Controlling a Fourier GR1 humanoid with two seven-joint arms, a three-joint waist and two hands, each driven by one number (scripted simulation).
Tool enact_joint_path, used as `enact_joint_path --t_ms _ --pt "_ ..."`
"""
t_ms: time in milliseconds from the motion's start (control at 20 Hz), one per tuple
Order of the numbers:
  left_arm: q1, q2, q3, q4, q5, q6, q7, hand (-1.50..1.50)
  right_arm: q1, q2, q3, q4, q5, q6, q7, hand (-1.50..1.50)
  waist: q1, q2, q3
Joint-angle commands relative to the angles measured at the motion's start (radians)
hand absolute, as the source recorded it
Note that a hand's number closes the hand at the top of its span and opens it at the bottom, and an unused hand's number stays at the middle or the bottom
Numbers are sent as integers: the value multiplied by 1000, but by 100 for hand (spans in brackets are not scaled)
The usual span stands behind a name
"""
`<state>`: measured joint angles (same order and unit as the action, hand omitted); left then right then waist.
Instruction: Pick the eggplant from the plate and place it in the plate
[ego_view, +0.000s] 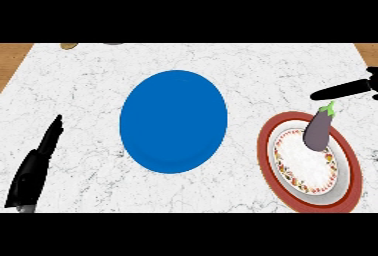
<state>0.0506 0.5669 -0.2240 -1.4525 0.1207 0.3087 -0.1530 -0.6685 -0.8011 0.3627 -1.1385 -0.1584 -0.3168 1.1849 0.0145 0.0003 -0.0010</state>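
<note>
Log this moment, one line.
eggplant on red-rimmed plate | blue plate centre | right hand open near eggplant | left hand open, lower-left

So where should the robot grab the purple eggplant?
Probably around its thick middle, from the right, where the right hand hovers. The eggplant rests on the red-rimmed plate, green stem pointing away, so fingers can close across its width.

two plates: blue plate, red-rimmed plate; one eggplant; two hands: left hand, right hand.
</note>
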Motion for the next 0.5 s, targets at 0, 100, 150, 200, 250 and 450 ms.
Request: enact_joint_path --t_ms 0,100,150,200,250,450 --pt "-8 -6 2 12 -8 -10 -8 0 15 -18 13 65 -83 218 69 -150 -3 4 1" --pt "31 17 36 8 16 -32 -24 0 26 -19 15 39 -106 225 85 -150 -5 -1 0" --pt "6 -11 16 14 -12 -3 -8 0 24 7 31 82 -103 230 64 -150 -2 3 1" --pt "-23 -41 3 31 -17 1 -1 0 25 11 33 94 -109 243 51 -150 -7 3 1" --pt "-21 -24 18 39 -21 -11 -8 0 -2 3 26 93 -111 260 69 -150 -6 2 0" --pt "16 -24 38 -20 -19 -22 21 0 20 34 20 78 -108 239 59 -150 -7 -1 1"
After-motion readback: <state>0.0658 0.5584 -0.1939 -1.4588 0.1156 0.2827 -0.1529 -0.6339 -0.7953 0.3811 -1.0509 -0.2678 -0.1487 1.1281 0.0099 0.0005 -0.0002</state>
